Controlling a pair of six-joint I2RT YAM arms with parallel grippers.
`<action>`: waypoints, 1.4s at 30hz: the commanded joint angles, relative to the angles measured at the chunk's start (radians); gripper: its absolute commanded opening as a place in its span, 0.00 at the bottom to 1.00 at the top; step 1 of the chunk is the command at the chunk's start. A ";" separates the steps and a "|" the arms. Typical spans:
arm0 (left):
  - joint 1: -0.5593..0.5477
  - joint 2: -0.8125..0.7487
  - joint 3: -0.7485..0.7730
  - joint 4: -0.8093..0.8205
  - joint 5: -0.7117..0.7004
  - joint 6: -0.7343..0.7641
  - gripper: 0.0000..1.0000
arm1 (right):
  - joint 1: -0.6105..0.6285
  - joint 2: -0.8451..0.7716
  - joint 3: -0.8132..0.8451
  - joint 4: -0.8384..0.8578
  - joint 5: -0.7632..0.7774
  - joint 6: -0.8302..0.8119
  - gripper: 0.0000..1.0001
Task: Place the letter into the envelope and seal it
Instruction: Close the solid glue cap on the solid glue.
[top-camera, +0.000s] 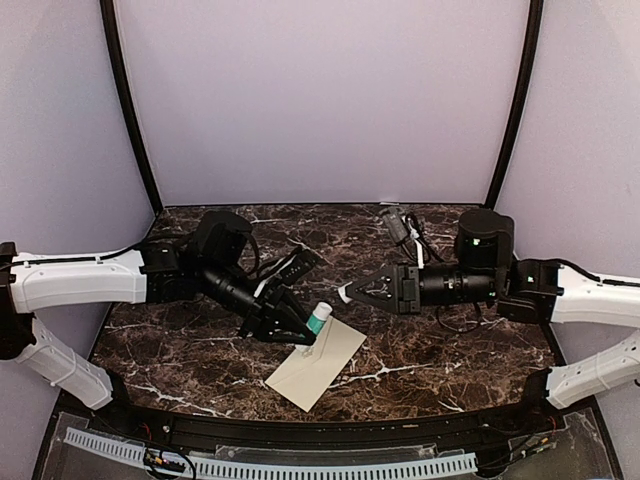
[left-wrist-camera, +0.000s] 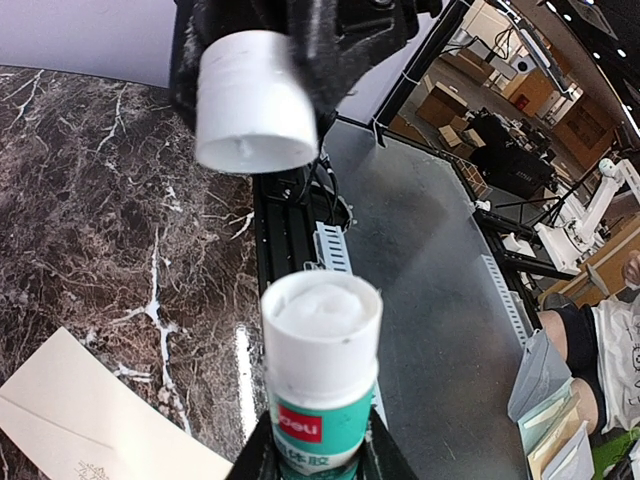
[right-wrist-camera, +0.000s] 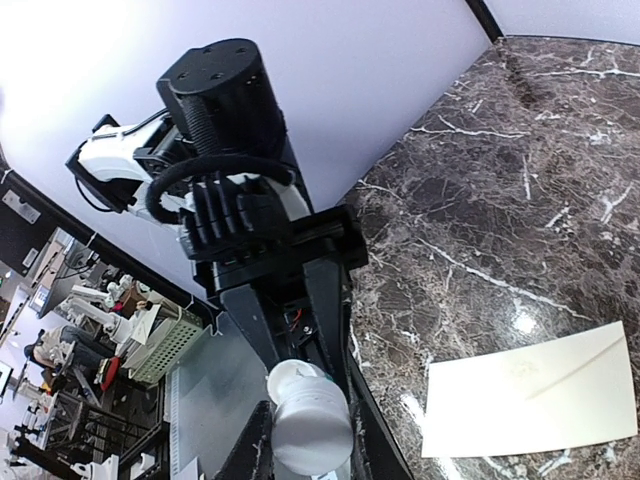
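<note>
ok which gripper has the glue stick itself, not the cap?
The left gripper: its jaws clamp the teal-labelled glue stick. The right gripper holds only the plain white cap.

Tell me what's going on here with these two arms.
The left claw holds an uncapped glue stick close to the cream envelope, which lies flat on the marble table. The right claw holds the stick's white cap opposite the glue tip, apart from it. Neither claw is gripping the envelope.
</note>
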 joint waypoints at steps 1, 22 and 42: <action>-0.005 -0.008 0.017 -0.002 0.030 0.015 0.00 | 0.020 0.018 -0.002 0.123 -0.061 -0.019 0.18; -0.006 -0.011 0.016 0.004 0.040 0.009 0.00 | 0.041 0.082 0.019 0.138 -0.094 -0.016 0.20; -0.005 -0.003 0.016 0.002 0.048 0.007 0.00 | 0.054 0.119 0.043 0.124 -0.133 -0.029 0.19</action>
